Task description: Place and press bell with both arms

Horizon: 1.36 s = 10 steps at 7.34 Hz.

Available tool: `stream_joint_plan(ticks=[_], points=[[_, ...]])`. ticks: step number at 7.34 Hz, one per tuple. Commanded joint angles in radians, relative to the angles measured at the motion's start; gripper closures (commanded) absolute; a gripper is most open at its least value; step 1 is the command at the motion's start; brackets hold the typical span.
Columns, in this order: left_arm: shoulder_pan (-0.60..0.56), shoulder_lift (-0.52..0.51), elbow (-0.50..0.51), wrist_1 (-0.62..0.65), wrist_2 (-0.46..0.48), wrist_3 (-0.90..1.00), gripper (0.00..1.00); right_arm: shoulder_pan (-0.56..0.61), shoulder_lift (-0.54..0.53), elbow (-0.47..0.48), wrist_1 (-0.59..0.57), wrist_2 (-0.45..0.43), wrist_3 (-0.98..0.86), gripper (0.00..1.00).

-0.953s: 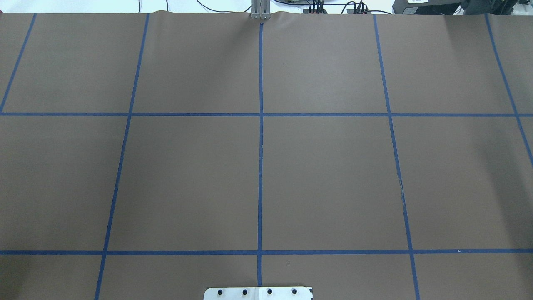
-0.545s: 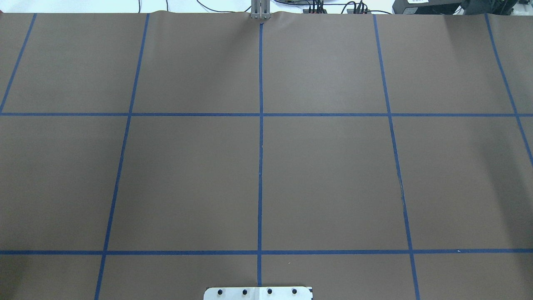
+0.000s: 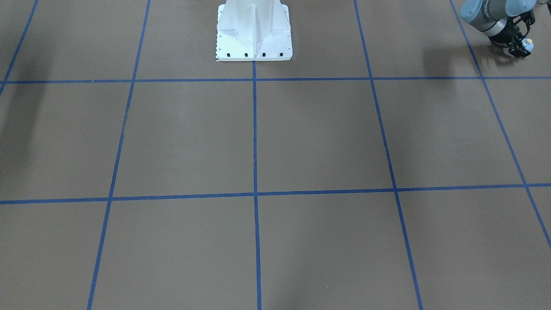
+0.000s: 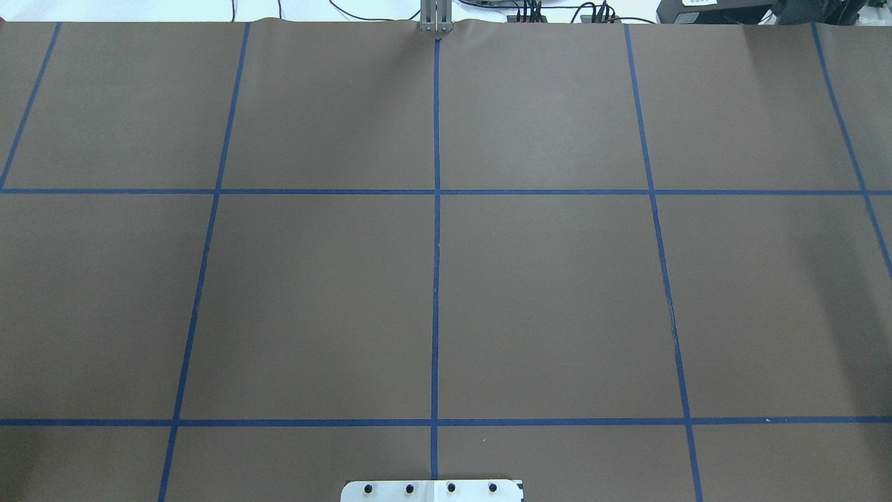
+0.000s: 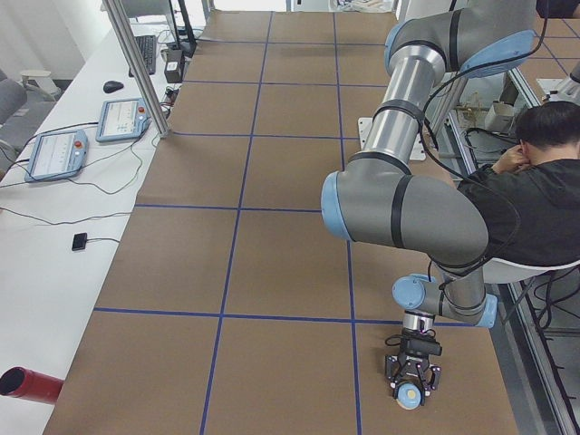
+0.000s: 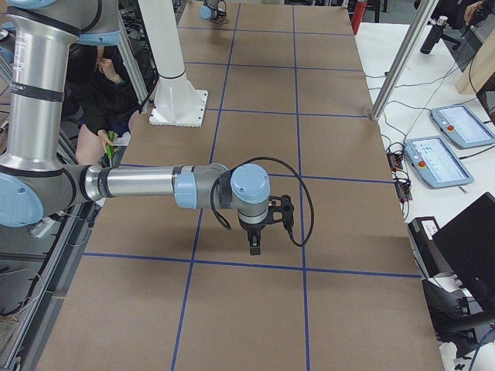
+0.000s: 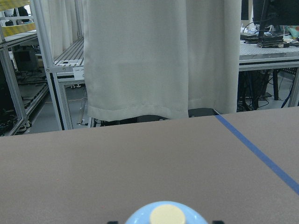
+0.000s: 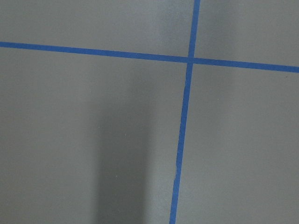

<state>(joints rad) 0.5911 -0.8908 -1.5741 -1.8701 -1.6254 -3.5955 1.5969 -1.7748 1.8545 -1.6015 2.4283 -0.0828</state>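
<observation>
- My left gripper (image 5: 411, 386) is clamped on the bell (image 7: 166, 215). The wrist view shows the blue dome and cream button sitting between the two black finger ends.
- The bell is out at the left end of the table (image 4: 557, 279), on the robot's side, low over the brown mat. I cannot tell whether its base touches the mat.
- My right gripper (image 6: 254, 243) hangs over the right half, pointing down near a tape cross (image 8: 189, 59). It shows only in the side view, so I cannot tell whether it is parted or closed.
- The two grippers are well apart, with the pedestal (image 3: 254, 32) between them along the robot's edge.
- As I judge it, the left arm alone can set the bell down. It should go inward, toward the middle, where the right arm can come down on the button.
- The button's axis must end upright.
</observation>
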Motion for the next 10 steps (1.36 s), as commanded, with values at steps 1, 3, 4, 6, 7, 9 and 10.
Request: stream_joint_plan(ticks=[1, 3, 4, 6, 7, 9, 10], points=[[0.073, 0.000, -0.003, -0.011, -0.063, -0.061, 1.00, 0.000, 0.000, 0.000, 0.000, 0.000, 0.000, 0.00], [0.252, 0.070, -0.004, -0.131, -0.124, -0.249, 1.00, 0.000, -0.002, 0.000, 0.000, 0.000, 0.000, 0.00], [0.380, 0.110, -0.003, -0.194, -0.131, -0.381, 1.00, 0.000, -0.006, -0.001, 0.000, 0.000, 0.000, 0.00], [0.572, 0.153, -0.001, -0.259, -0.201, -0.546, 1.00, 0.000, -0.011, -0.003, 0.000, 0.000, 0.000, 0.00], [0.645, 0.156, -0.001, -0.294, -0.203, -0.624, 1.00, 0.000, -0.017, -0.001, 0.000, 0.000, -0.002, 0.00], [0.757, 0.174, 0.000, -0.357, -0.260, -0.724, 1.00, 0.000, -0.021, -0.005, 0.000, -0.002, -0.002, 0.00], [0.771, 0.176, 0.000, -0.359, -0.273, -0.732, 1.00, 0.000, -0.025, -0.005, 0.000, -0.002, -0.002, 0.00]])
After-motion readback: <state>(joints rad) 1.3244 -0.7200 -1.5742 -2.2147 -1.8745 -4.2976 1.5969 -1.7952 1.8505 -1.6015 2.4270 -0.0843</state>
